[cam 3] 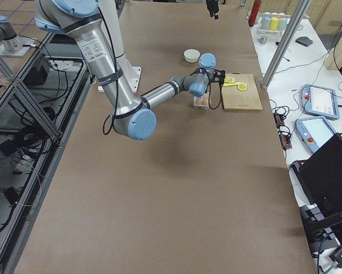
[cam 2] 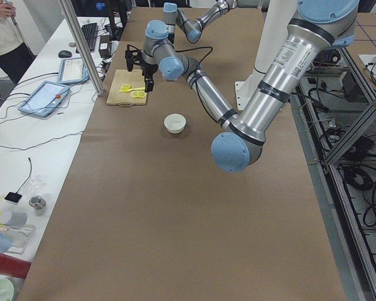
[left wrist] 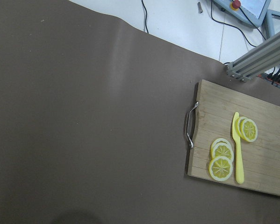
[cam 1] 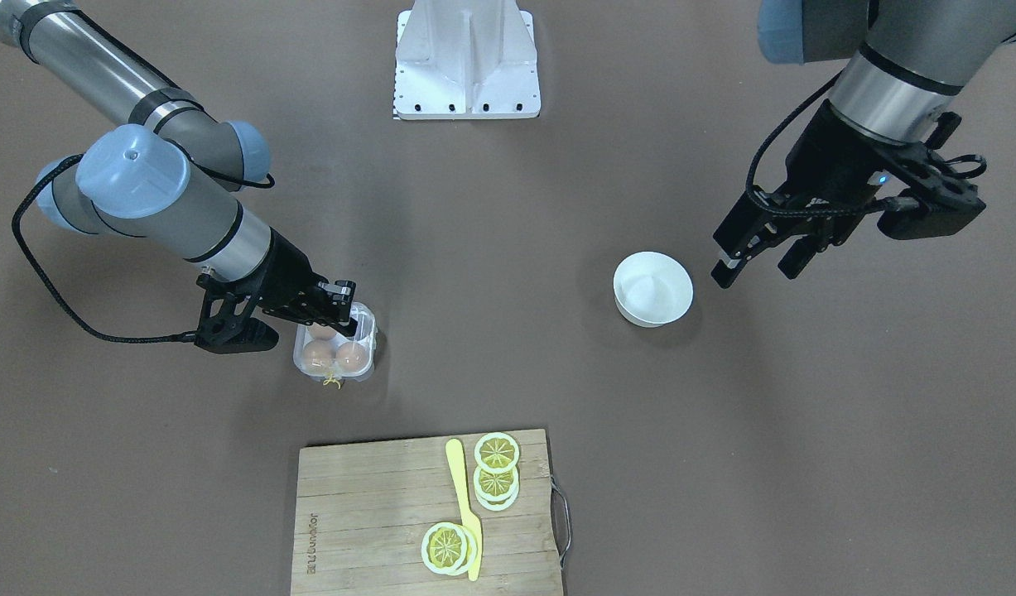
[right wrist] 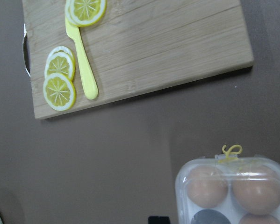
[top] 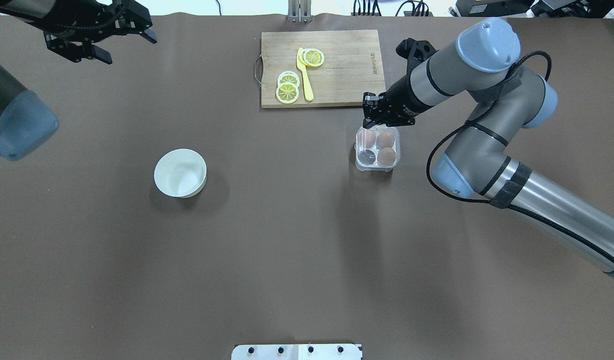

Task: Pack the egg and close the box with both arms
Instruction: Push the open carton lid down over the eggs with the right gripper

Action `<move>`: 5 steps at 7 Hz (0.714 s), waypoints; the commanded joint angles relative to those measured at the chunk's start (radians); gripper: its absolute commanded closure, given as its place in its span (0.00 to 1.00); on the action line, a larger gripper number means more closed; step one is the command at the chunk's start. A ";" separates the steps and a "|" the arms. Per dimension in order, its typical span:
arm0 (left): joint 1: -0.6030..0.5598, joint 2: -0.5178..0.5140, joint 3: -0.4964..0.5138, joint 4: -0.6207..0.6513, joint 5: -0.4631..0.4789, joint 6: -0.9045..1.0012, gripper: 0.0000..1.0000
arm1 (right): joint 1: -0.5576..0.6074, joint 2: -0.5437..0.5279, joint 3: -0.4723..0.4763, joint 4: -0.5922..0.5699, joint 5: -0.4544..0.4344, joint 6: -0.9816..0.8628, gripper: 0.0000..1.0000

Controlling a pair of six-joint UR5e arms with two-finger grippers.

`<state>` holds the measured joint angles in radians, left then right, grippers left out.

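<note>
The clear egg box (top: 378,149) stands on the brown table and holds three orange-brown eggs (top: 385,139); its fourth cell looks dark and empty. In the front view the box (cam 1: 335,343) has a yellow string at its near edge. I cannot tell whether the clear lid is fully down. My right gripper (top: 373,116) hovers shut at the box's far edge, with nothing seen between its fingers; in the front view the gripper (cam 1: 348,313) is over the box. Its wrist view shows the eggs (right wrist: 207,189). My left gripper (cam 1: 756,271) is open and empty, high and far from the box.
A white bowl (top: 180,172) sits mid-table toward my left. A wooden cutting board (top: 347,65) with lemon slices (top: 287,86) and a yellow knife (top: 304,75) lies just beyond the box. A white metal stand (cam 1: 466,58) is at the robot's edge.
</note>
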<state>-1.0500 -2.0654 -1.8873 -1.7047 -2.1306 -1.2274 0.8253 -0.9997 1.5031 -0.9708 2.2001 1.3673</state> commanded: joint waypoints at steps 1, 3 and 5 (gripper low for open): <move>-0.019 0.129 -0.041 0.004 -0.012 0.197 0.03 | 0.085 -0.019 0.168 -0.247 -0.006 -0.037 0.00; -0.146 0.293 -0.052 0.004 -0.014 0.519 0.03 | 0.240 -0.095 0.313 -0.636 -0.010 -0.486 0.00; -0.298 0.378 -0.041 0.014 -0.078 0.713 0.03 | 0.403 -0.161 0.347 -0.854 0.004 -0.911 0.00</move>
<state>-1.2529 -1.7466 -1.9329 -1.6955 -2.1685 -0.6443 1.1283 -1.1152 1.8205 -1.6842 2.1956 0.7175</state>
